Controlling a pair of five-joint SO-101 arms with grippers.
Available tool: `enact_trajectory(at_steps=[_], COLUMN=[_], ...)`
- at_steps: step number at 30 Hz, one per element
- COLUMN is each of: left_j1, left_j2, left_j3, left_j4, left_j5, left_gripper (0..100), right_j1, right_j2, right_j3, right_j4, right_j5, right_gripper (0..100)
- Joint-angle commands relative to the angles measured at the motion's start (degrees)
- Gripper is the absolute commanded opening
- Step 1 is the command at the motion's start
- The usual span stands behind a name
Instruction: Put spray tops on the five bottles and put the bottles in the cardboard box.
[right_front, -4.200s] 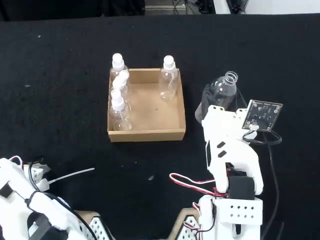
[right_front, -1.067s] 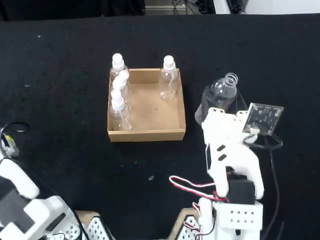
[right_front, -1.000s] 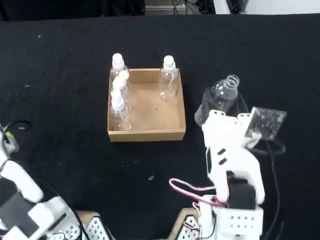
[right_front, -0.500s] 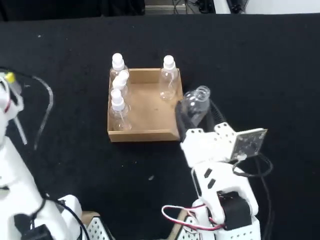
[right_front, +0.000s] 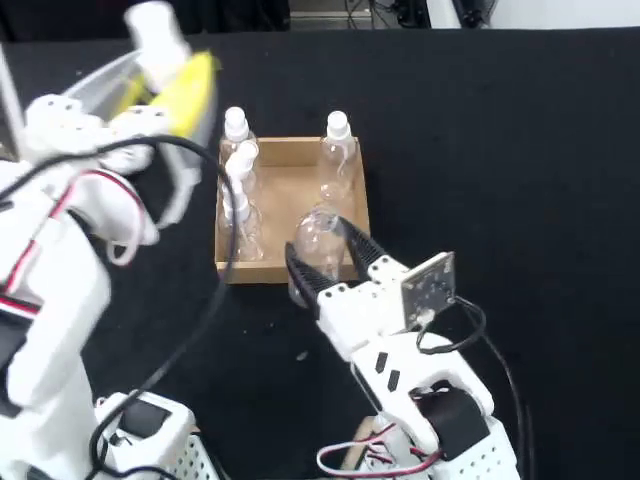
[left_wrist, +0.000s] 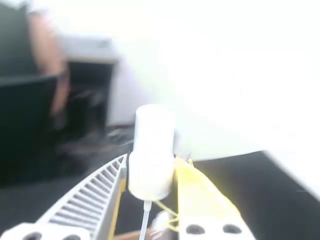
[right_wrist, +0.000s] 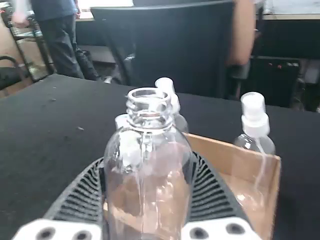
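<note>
Right wrist view, bottle: the uncapped bottle (right_wrist: 147, 165) stands upright, its mouth open, with the cardboard box (right_front: 250, 270) just behind it.
Right tool: the right tool (right_front: 315, 240) is clamped round the bottle's body; from above, the bottle sits at the box's front wall, near its right corner.
Spray top: the spray top (left_wrist: 152, 135) is pinched between the fingers of the left tool (left_wrist: 151, 162), raised high, well apart from the bottle, with its thin dip tube (left_wrist: 145, 220) hanging below.
Step in hand: capping the fifth bottle, I judge; four capped bottles (right_front: 337, 150) stand in the box.
Doing it well: keep the bottle steady and vertical. Bring the top directly above the neck, thread the dip tube into the mouth first, then lower straight down. A tilted approach would likely catch the tube on the rim.
Watch for: the capped bottles close by, which a wide swing could knock.
Surface: a black cloth (right_front: 500, 130) covers it.
Room: a dark chair (right_wrist: 175, 45) stands beyond the surface's far edge.
</note>
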Motion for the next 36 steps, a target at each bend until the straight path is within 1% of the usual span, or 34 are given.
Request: enact_trajectory(at_steps=[1,6,8,12,18,22,27,36], left_j1=[10.4,18.9,20.4,20.4,20.4,20.4,20.9,20.4], left_j2=[-0.4,-0.9,-1.1,-1.2,-7.1,-10.7,-11.3,-11.9], left_j3=[-2.2,6.8,11.7,17.6,21.1,25.8,32.0,33.3], left_j4=[-7.2,-13.5,-16.9,-23.1,-22.1,-22.2,-22.6,-22.0], left_j5=[0.4,0.0,0.0,0.0,0.0,0.0,0.0,0.2], left_gripper=[3,3,3,3,3,3,3,3], right_j1=[-2.7,-2.8,-2.8,-2.8,-2.7,-2.7,-2.7,-2.7], right_j2=[-5.3,-5.4,-5.4,-5.4,-5.4,-5.4,-5.4,-5.4], right_j3=[-0.5,-0.6,-0.7,-0.8,-0.8,-0.8,-0.4,-0.5], right_j4=[-0.1,-0.1,-0.1,-0.1,-0.1,-0.3,-1.5,-1.5], right_j5=[0.6,0.5,0.4,0.4,0.6,0.6,0.6,0.6], right_gripper=[1.1,1.1,1.1,1.1,1.1,1.1,1.1,1.1])
